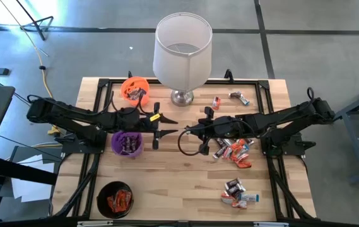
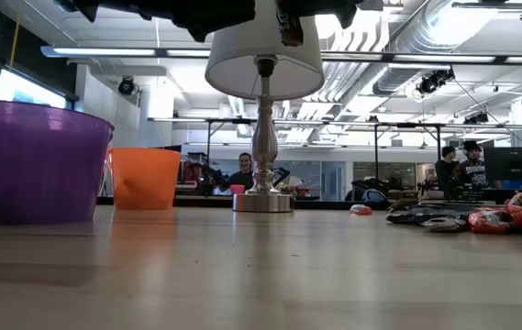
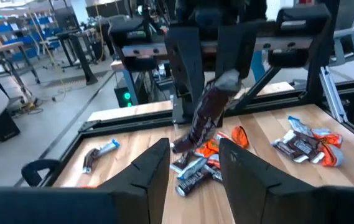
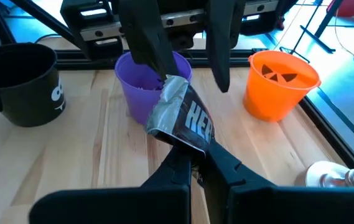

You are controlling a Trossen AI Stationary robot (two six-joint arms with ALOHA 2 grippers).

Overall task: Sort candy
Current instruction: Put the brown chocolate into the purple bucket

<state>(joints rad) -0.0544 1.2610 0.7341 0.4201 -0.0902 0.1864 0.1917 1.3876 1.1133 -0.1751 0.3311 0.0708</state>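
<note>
Candy bar (image 4: 183, 118) clamped in right gripper (image 4: 196, 163), long axis aimed between parted jaws of left gripper (image 4: 186, 46), directly opposite, nearly touching.

Three cups (image 1: 127, 143), one lamp (image 1: 182, 53), many scattered candies (image 1: 235, 151).

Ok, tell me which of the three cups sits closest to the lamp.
The orange cup, just beside the lamp base. The purple cup sits farther down the table, and the black cup is farthest, at the table's near edge.
</note>
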